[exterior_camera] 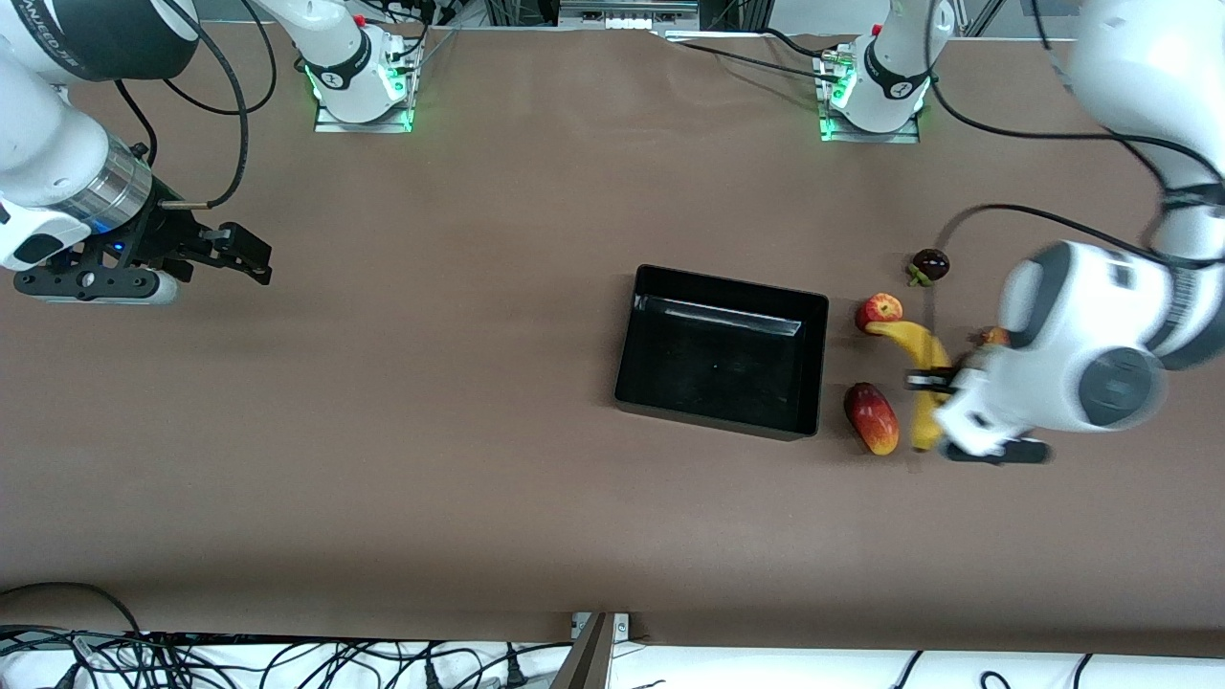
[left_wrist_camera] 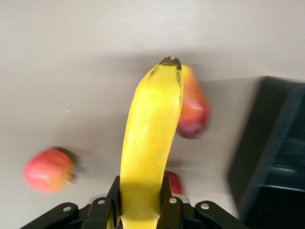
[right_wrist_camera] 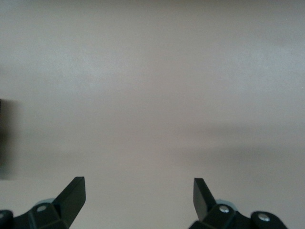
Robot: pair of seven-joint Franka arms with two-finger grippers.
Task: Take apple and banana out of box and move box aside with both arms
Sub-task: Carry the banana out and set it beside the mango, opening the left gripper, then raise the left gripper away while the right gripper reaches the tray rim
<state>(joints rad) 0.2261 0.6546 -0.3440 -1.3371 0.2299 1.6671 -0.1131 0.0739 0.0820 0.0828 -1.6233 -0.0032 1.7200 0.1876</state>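
Left gripper [exterior_camera: 926, 383] clamped on long curved yellow banana [exterior_camera: 921, 368], just beside shallow glossy black plastic tray [exterior_camera: 720, 350] w/ small round red apple [exterior_camera: 879, 310] at banana's tip. Right gripper [exterior_camera: 244, 254] waits, fingers apart, over bare brown tabletop [exterior_camera: 431, 431].

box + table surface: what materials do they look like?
Box: looks like glossy black plastic; a bright streak of glare runs along its inner wall, and the walls look thin and moulded. Table: matte brown covering, maybe paper or cloth; flat, with no glare. Can't tell which.
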